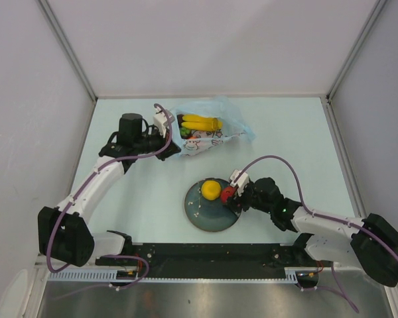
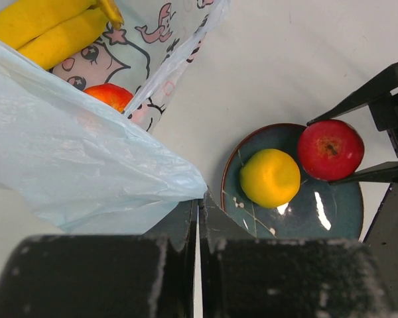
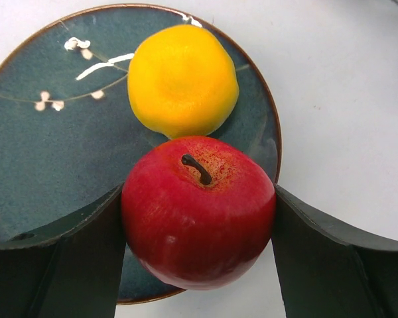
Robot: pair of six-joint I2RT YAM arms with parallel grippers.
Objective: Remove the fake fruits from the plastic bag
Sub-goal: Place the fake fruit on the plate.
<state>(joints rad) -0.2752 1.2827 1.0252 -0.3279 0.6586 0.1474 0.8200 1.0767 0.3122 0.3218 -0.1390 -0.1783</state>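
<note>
Seen from above, the left arm reaches forward and bends to the right. The left gripper [image 1: 166, 130] is at the left edge of the thin, crinkly light-blue plastic bag [image 1: 229, 127], which lies on the pale surface [image 1: 298, 152]. A yellow banana bunch [image 1: 200, 123] shows inside the bag. The right arm stretches low to the left, bringing the right gripper [image 1: 229, 193] to the right rim of the dark teal round plate [image 1: 209, 217]. A glossy red apple [image 1: 227, 193] sits between its jaws, and a yellow round fruit [image 1: 211, 189] lies just beside it on the plate.

In the left wrist view the jaws are pressed together, with a fold of the bag's film pinched at their tips. The banana bunch and an orange fruit [image 2: 109, 96] lie in the bag against its white cartoon panel [image 2: 166, 40].

In the right wrist view the jaws stand wide, one pad against each side of the apple, clamped on it. The apple is upright, stem up, over the plate's rim, just beside the yellow fruit.
</note>
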